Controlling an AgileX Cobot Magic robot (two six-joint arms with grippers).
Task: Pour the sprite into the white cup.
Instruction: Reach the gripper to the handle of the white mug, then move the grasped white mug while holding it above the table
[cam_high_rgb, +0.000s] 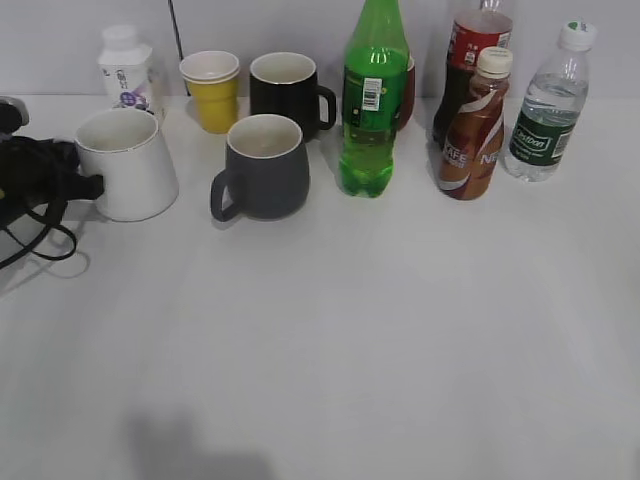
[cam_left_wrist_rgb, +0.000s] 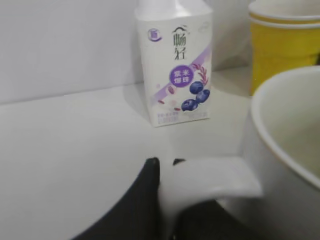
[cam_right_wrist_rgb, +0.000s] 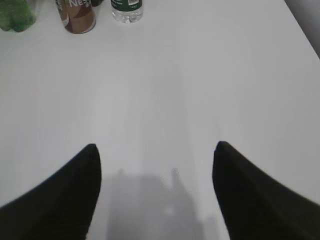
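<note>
Left gripper (cam_high_rgb: 92, 186), seen in the exterior view, sat at the left edge of the white table (cam_high_rgb: 400, 330), its black fingers closed on the loop handle of the large white ceramic mug (cam_high_rgb: 128, 163). That mug stood upright at the left of the row, near a dark grey mug (cam_high_rgb: 265, 166), a yellow paper cup (cam_high_rgb: 212, 90) and a black mug (cam_high_rgb: 287, 92). The tall bright-green plastic bottle (cam_high_rgb: 372, 100) stood upright right of the black mug, well apart from the white mug, with a brown coffee bottle (cam_high_rgb: 476, 128) and a clear water bottle (cam_high_rgb: 548, 105) further right.

From the left wrist, 2 dark fingers (cam_left_wrist_rgb: 145, 200) clamped the white handle (cam_left_wrist_rgb: 210, 180), with a small white carton printed with blueberries (cam_left_wrist_rgb: 175, 65) behind.

From the right wrist, the right gripper (cam_right_wrist_rgb: 155, 165) hung over bare table, fingers spread wide and holding nothing.
</note>
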